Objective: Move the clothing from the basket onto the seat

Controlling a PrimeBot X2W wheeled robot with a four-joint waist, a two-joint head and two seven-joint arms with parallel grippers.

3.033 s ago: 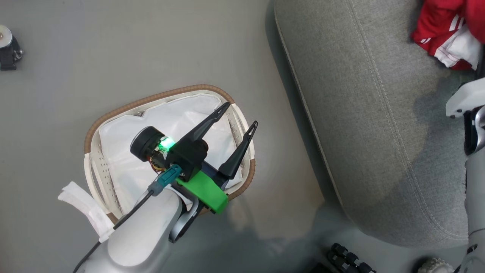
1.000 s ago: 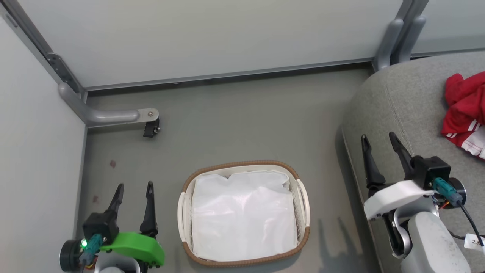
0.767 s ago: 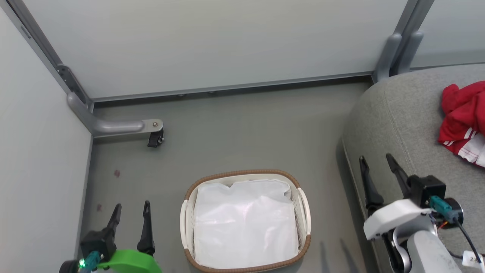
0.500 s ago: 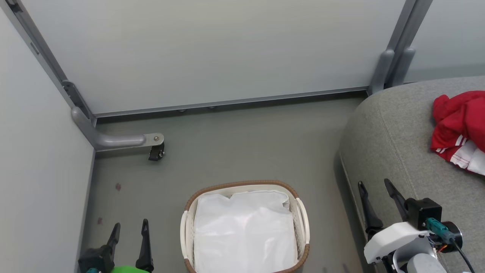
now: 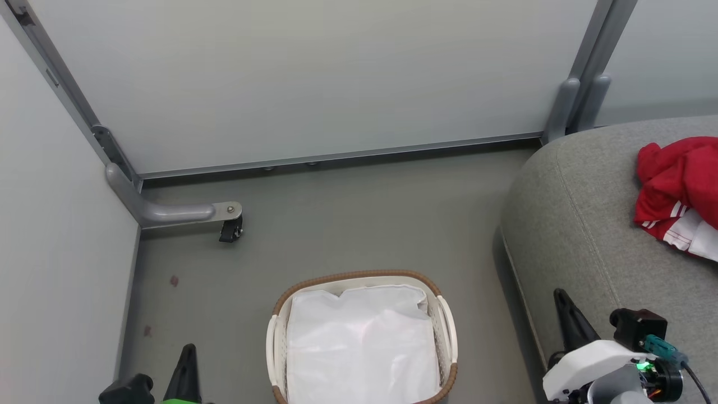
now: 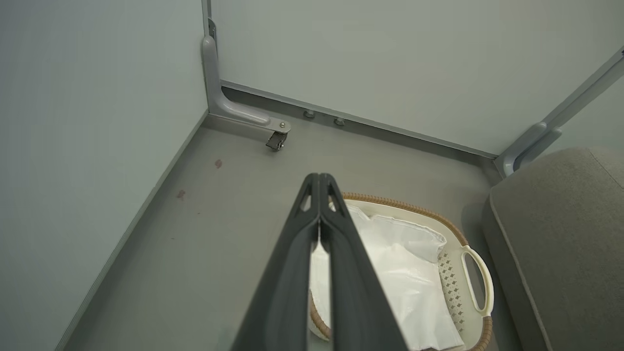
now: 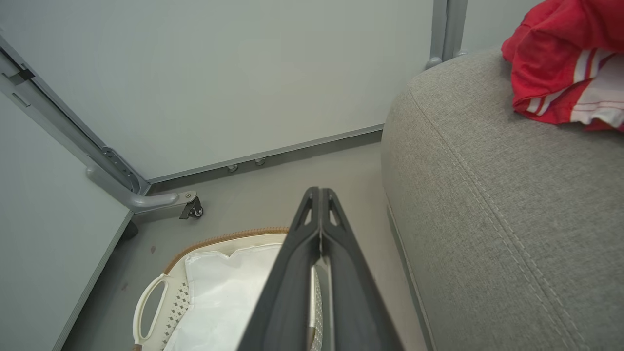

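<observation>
Clothing (image 5: 679, 191) at 3 o'clock in the head view: red with white stripes, bunched in a heap on the seat (image 5: 583, 241), partly cut off by the frame edge. Seat's rounded corner curving toward 1 o'clock, stitched seam running down toward 5.

At 6 o'clock, on the grey floor (image 5: 364, 213) and apart from the seat: the basket (image 5: 359, 276), brown rim up, with the rumpled white liner (image 5: 362, 348) inside.

At 5 o'clock, over the seat's front edge: right gripper (image 5: 558, 294), fingers pressed flat together, gripping nothing, tips toward 12. At 7 o'clock, above the floor and left of the basket without touching it: left gripper (image 5: 189, 350), likewise fully closed and empty, tips toward 12.

Further out, at 9 to 10 o'clock: a small black caster (image 5: 231, 230) under a grey metal foot (image 5: 168, 212). Pale wall panels (image 5: 336, 73) from 9 round to 1.
</observation>
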